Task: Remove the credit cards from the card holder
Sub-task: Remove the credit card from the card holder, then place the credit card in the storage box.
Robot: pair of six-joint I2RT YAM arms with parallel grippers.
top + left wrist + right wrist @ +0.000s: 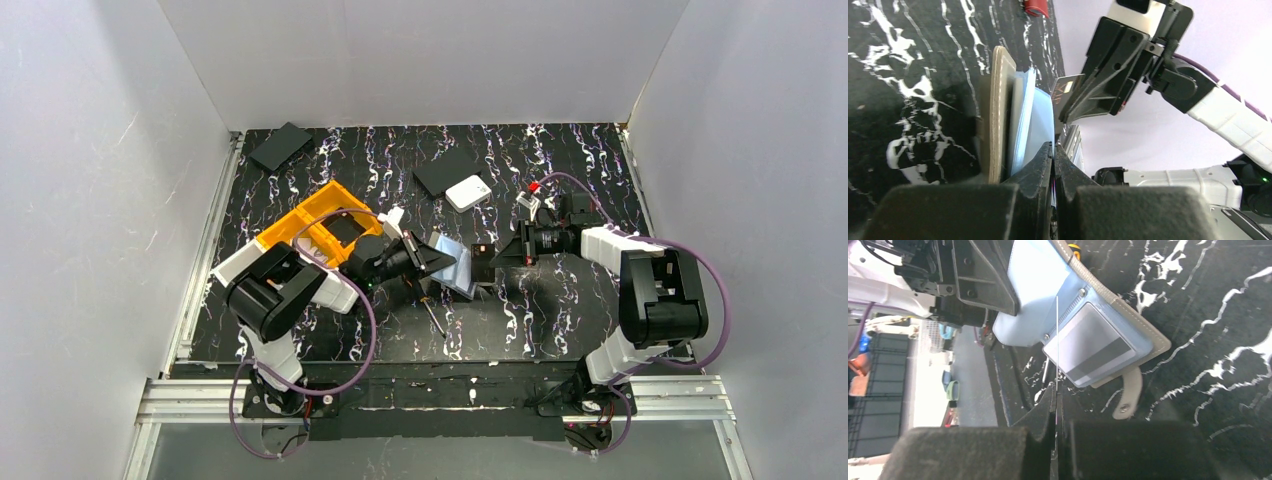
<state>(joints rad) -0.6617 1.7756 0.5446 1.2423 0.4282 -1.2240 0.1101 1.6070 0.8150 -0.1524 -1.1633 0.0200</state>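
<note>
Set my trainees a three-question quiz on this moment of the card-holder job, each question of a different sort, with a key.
1. True or false: the left end effector is shut on the card holder.
2. The right end effector pinches: A a credit card; B the screwdriver; C the white box.
3. What colour is the card holder's inside?
Key: 1 true; 2 A; 3 pale blue.

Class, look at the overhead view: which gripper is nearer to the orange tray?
Left. The left gripper, pinching the card holder, is close beside the orange tray; the right gripper, pinching a credit card, lies beyond the holder.
</note>
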